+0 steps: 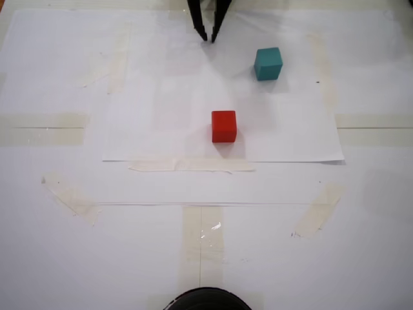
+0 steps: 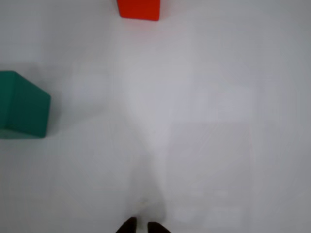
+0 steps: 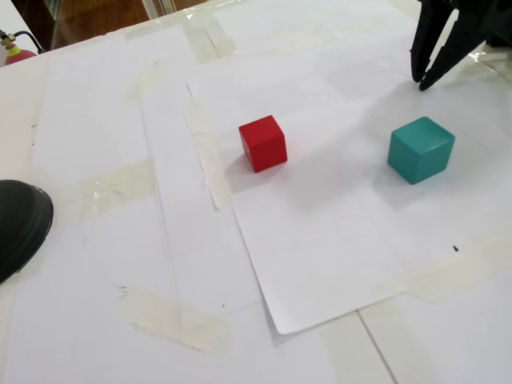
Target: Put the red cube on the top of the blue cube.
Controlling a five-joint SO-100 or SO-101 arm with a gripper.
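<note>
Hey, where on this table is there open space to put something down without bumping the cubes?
Widest bare patch: the paper in front of the red cube, toward the near table edge. The stretch left of it in a fixed view is also free. Tighter: between red cube, blue cube and the gripper.

No readable text, label, brand, number or sign anywhere I can see: cube faces plain, paper sheets blank, tape unmarked.

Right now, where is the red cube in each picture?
A fixed view: the red cube sits near the middle.
Wrist view: at the top edge, partly cut off.
A fixed view: upper middle.
Shared landmark: the blue cube stands apart from it in all three.
</note>
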